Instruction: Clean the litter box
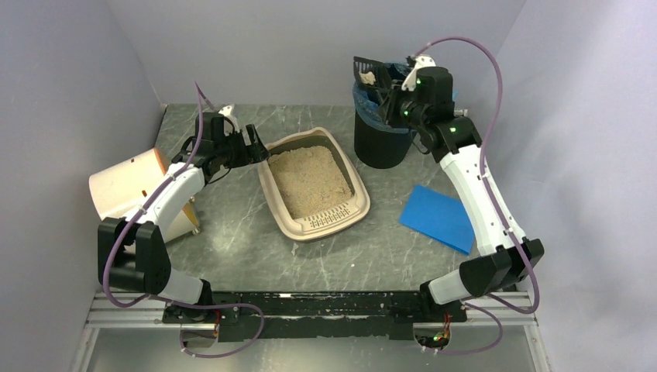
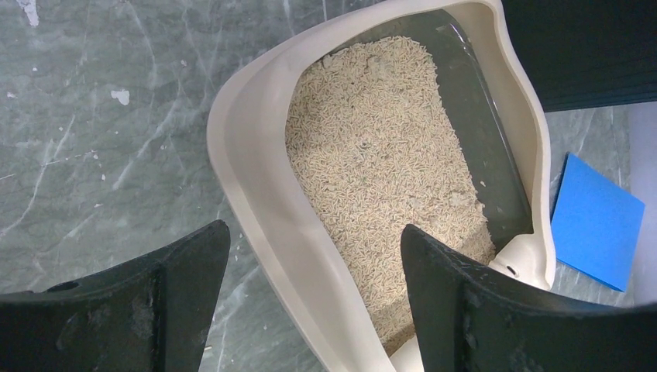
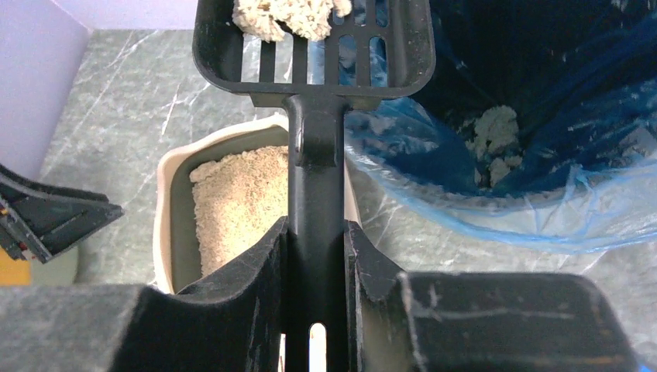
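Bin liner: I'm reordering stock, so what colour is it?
Blue; the liner shows best in the right wrist view.

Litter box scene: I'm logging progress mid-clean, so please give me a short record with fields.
litter box: on the table, litter inside
right gripper: shut on scoop handle
scoop load: clump, held at the edge of the bin
bin contents: clumps on blue liner
left gripper: open, fingers in the air above the box rim
blue sheet: flat, right of the box
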